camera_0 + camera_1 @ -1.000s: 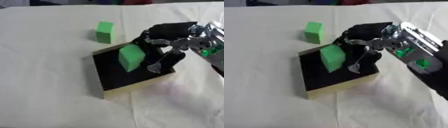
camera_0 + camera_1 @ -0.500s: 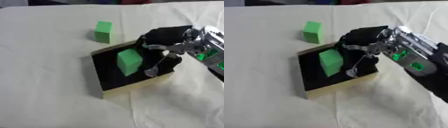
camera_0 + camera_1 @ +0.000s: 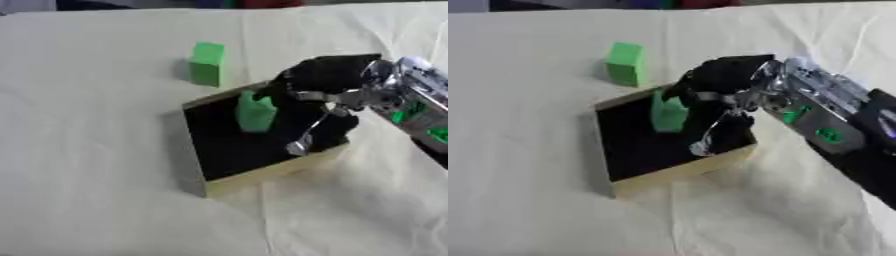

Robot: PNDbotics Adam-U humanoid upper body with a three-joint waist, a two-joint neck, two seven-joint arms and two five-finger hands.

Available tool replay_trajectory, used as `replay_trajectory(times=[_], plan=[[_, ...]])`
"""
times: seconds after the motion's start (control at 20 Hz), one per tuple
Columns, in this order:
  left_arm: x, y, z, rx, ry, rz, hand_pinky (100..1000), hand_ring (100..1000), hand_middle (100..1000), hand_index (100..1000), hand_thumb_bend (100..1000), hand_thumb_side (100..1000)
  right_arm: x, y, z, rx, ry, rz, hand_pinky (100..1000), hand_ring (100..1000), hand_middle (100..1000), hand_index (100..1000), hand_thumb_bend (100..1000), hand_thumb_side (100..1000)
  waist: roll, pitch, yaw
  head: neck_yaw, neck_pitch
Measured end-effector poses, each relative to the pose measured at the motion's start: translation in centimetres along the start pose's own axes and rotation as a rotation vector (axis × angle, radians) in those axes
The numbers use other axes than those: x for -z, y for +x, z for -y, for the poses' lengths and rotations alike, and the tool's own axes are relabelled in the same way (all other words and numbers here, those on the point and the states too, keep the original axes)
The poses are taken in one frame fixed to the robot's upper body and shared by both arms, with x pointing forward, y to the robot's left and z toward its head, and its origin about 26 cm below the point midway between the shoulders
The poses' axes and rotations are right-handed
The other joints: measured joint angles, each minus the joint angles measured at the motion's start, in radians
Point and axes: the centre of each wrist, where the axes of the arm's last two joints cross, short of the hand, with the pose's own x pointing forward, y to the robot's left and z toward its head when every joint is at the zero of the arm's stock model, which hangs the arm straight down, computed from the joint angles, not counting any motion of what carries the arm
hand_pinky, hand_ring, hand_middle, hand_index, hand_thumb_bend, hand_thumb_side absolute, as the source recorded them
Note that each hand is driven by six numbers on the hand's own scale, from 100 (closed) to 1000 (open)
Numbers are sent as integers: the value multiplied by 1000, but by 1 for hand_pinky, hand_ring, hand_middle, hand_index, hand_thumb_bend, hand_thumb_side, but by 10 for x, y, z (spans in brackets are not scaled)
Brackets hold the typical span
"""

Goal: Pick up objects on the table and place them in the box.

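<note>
Right robot hand [image 3: 328, 82] over the black-lined box [image 3: 262, 167], fingers curled by a green block [image 3: 255, 112] inside, contact unclear; next: release, then fetch 2nd green block [image 3: 206, 63] on counter [image 3: 87, 150].

- I see box [image 3: 262, 172]: black inside, pale tan outer walls.
- Block in box [image 3: 255, 113]: bright green, plain.
- Second block [image 3: 206, 63] on the cloth: same bright green, its shaded side darker.
- Right hand [image 3: 726, 80]: black fingers and palm, silver metal parts behind; my forearm [image 3: 824, 125] is silver-grey with small green marks, black further back.
- Tablecloth [image 3: 87, 150]: cream, plain, no pattern.
</note>
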Motion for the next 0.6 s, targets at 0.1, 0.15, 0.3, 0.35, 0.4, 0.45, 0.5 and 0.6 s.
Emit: replay_trajectory(times=[0.1, 0.15, 0.3, 0.35, 0.4, 0.45, 0.5, 0.6], plan=[[0, 0, 0, 0, 0, 0, 792, 699, 716, 902, 310, 825, -1, 0, 1, -3, -8, 1, 837, 838, 708, 995, 323, 603, 0, 0, 0, 0, 0], [0, 0, 0, 0, 0, 0, 792, 699, 716, 902, 310, 825, -2, 0, 2, -5, -13, 2, 837, 838, 708, 996, 324, 603, 0, 0, 0, 0, 0], [0, 0, 0, 0, 0, 0, 792, 699, 716, 902, 311, 824, -4, 1, 5, -9, -28, 3, 837, 836, 705, 993, 315, 607, 0, 0, -1, 0, 0], [0, 0, 0, 0, 0, 0, 792, 699, 716, 902, 311, 824, -5, 1, 6, -9, -35, 2, 837, 835, 703, 991, 309, 607, 0, 0, -1, 0, 0], [0, 0, 0, 0, 0, 0, 791, 699, 716, 902, 312, 824, -7, 2, 8, -9, -43, 0, 837, 833, 699, 987, 297, 609, 0, 0, -1, 0, 0], [0, 0, 0, 0, 0, 0, 791, 699, 716, 902, 312, 824, -8, 2, 9, -7, -53, -3, 837, 832, 699, 987, 296, 609, 0, 0, -1, 0, 0], [0, 0, 0, 0, 0, 0, 791, 699, 716, 902, 311, 824, -9, 2, 10, -6, -64, -5, 837, 830, 695, 984, 287, 608, 0, 0, -1, 0, 0], [0, 0, 0, 0, 0, 0, 791, 699, 716, 902, 310, 826, -13, 3, 14, -2, -92, -9, 836, 822, 684, 977, 260, 617, 0, 0, -3, 0, 0]])
